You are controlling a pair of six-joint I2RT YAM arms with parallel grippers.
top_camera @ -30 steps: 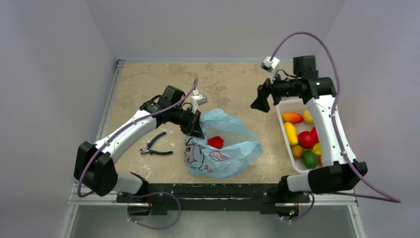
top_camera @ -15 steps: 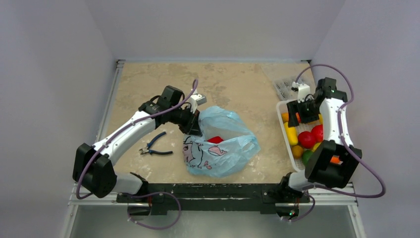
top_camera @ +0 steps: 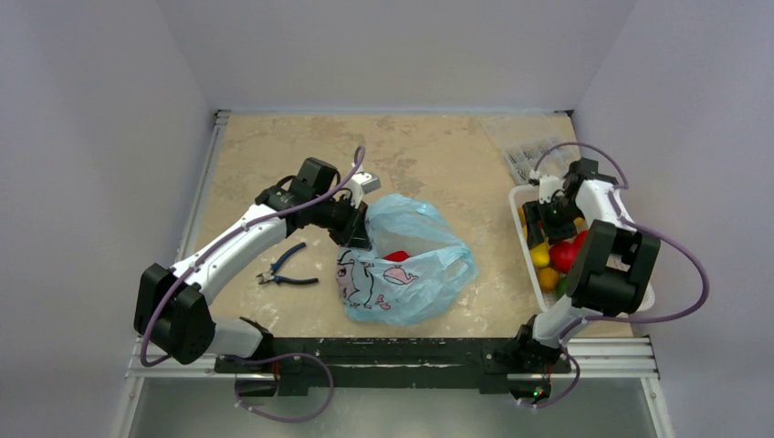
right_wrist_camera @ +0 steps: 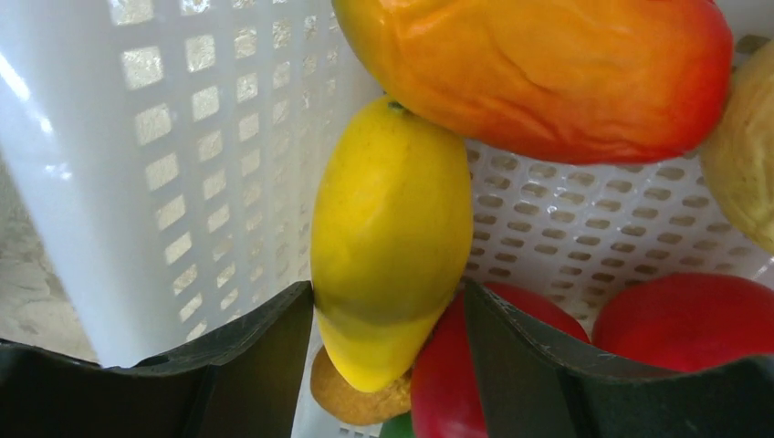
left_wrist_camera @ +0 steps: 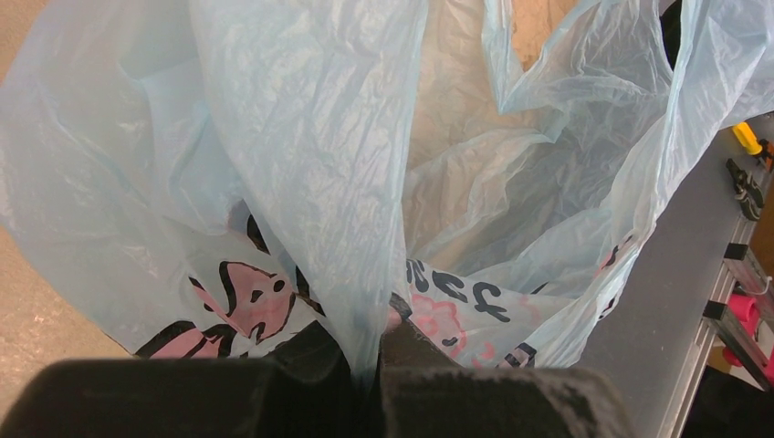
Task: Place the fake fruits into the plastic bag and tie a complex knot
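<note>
One red fruit (top_camera: pixel 396 256) lies in the plastic bag (top_camera: pixel 411 278) just beyond the left gripper (left_wrist_camera: pixel 370 351) clamped on its rim, while the right gripper (right_wrist_camera: pixel 388 365) pinches a yellow fruit (right_wrist_camera: pixel 392 237) between its fingers (right_wrist_camera: pixel 246 365) (more wait in the basket (right_wrist_camera: pixel 183 137), no knot yet).

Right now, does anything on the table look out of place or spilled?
Only the pliers lying on the table left of the bag; they have no part in bagging fruit. Nothing spilled: the remaining fruits sit in the basket.

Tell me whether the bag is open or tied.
Open: the bag gapes untied, rim pinched in the left gripper.
</note>
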